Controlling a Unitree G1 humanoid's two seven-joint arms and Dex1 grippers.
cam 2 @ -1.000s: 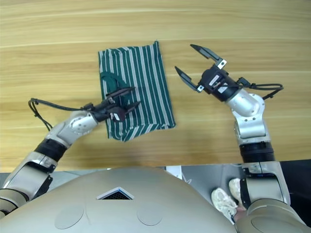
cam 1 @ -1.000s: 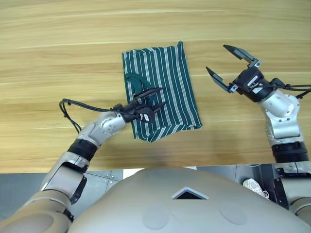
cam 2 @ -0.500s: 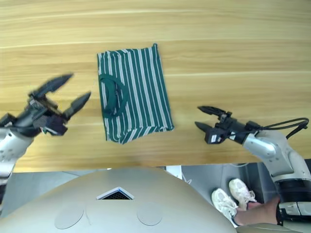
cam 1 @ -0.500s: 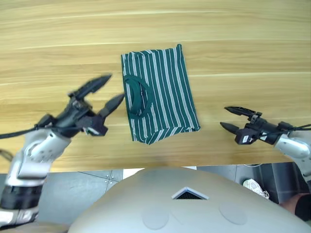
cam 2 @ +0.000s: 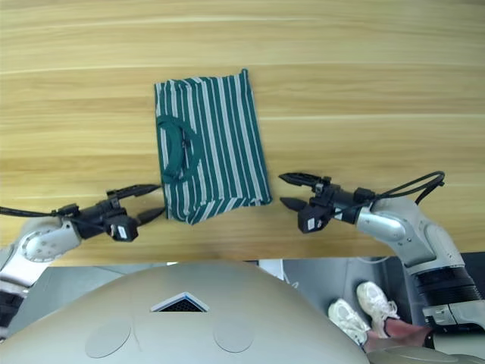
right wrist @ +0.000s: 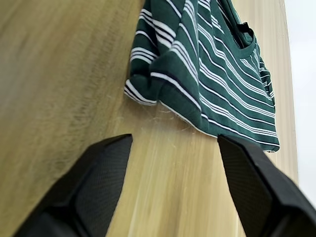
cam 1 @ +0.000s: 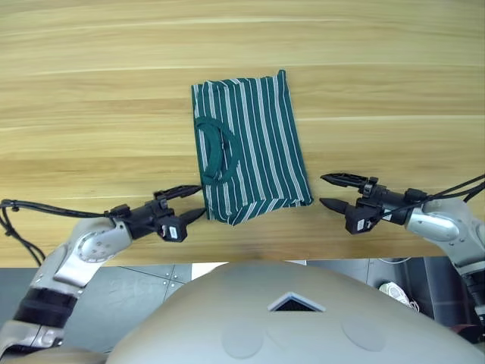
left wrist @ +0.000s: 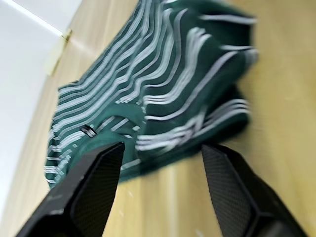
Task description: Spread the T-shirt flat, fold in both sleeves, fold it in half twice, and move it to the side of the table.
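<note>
The folded T-shirt (cam 1: 250, 144) is laid lengthwise away from the robot on the surface (cam 1: 394, 76). Its near end is flanked by the left fingers (cam 1: 182, 191), just beside it, and the right fingers (cam 1: 341, 179), slightly farther off; both are held open, empty.

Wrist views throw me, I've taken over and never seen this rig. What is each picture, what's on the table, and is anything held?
This is a humanoid robot with two arms, each ending in a two-fingered hand. The two wide pictures come from its head, looking down on the wooden table. The two close ones come from each wrist, looking out between that hand's dark fingers. A green striped T-shirt lies folded on the table. The left hand and right hand sit either side of its near edge, both open, holding nothing.
</note>
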